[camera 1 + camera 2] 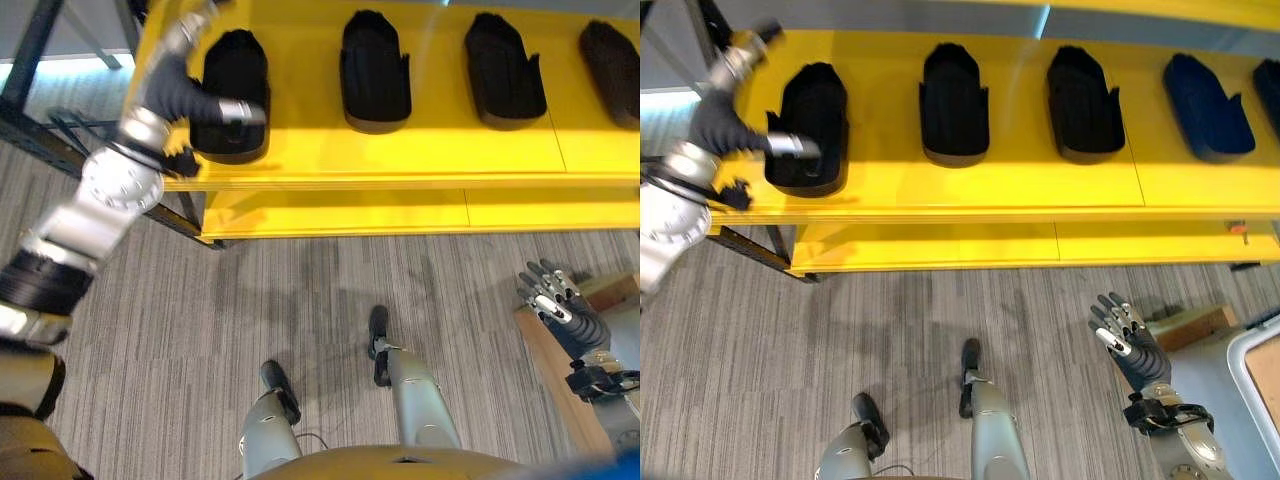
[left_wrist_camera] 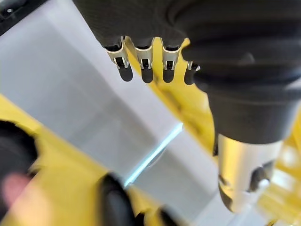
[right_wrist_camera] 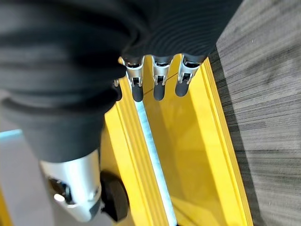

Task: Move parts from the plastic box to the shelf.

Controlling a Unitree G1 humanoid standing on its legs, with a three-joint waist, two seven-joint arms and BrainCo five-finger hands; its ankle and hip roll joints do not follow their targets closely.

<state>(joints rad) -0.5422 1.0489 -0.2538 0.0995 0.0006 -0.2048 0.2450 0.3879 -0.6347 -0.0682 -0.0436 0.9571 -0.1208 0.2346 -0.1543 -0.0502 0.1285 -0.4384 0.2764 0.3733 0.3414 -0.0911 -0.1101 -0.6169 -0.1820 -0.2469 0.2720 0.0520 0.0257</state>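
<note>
Workshop: yellow shelf (image 1: 400, 160), black parts (image 1: 375, 70).

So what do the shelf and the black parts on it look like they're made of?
The shelf looks like painted sheet metal: glossy yellow, flat panels with seams and a folded front lip. The black parts look like moulded plastic or foam, matt with no glare; I can't settle which. The left hand is over the leftmost part.

We look down on a grey striped carpet (image 1: 330, 290) running under a long yellow shelf (image 1: 400, 155), lit brightly along its top. A dark metal frame (image 1: 40, 130) stands at its left end, with a pale grey wall (image 1: 890, 15) behind. A wooden board (image 1: 555, 375) lies at the right.
</note>
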